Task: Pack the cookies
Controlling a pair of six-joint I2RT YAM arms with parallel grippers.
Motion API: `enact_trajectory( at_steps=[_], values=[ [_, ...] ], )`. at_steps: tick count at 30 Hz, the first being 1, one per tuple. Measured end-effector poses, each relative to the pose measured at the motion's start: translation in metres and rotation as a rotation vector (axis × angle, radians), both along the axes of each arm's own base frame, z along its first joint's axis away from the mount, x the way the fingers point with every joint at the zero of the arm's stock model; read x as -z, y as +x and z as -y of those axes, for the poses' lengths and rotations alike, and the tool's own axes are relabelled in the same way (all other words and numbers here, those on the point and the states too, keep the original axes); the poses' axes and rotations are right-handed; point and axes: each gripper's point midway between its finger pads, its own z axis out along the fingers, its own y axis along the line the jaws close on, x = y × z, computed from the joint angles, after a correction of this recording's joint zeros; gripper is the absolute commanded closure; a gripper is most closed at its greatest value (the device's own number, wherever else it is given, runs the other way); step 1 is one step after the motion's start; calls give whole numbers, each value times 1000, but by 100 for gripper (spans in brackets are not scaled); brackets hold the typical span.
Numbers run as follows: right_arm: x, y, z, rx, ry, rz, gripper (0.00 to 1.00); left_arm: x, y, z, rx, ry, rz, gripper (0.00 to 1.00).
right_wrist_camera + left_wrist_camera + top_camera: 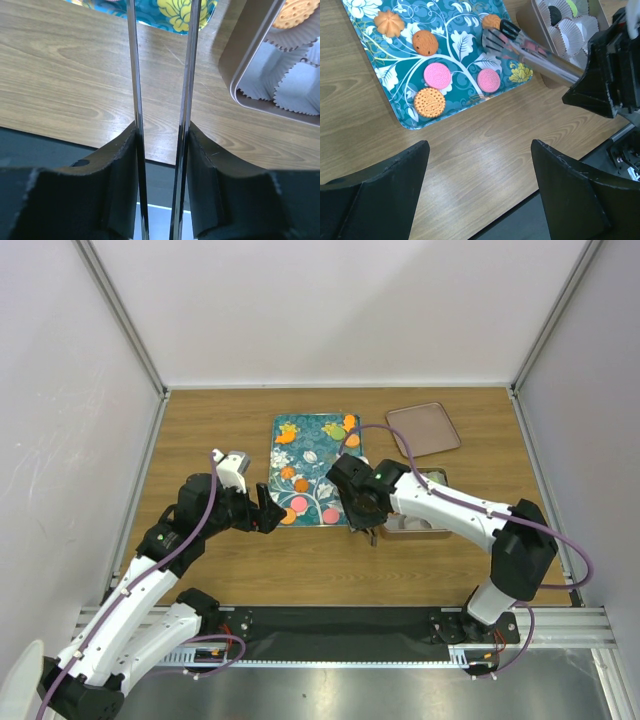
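Wooden table (215, 425); cookies (437, 75) beyond right gripper (161, 160) clamped on tongs (535, 54); left gripper (480, 147) apart.

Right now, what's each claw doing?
Left claw: open, empty.
Right claw: closed on the long silver metal tongs.

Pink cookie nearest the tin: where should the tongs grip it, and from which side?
Probably pinch the pink cookie across opposite rim edges, tongs coming down from the tin side. It lies flat and round on the tray, clear of its neighbours.
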Motion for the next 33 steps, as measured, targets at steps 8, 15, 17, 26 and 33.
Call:
enact_trajectory(
  at_steps=[8,15,17,26,33],
  values=[
    [-40,5,9,25,52,78,68,0,0,0,0,0,0,11],
    [-86,0,49,118,127,185,68,0,0,0,0,0,0,11],
    [-90,-8,69,160,140,198,68,0,0,0,0,0,0,11],
    [-40,-53,131,302,65,99,67,0,0,0,1,-1,1,11],
    [-21,-62,140,345,38,57,66,0,0,0,1,-1,0,11]
  ],
)
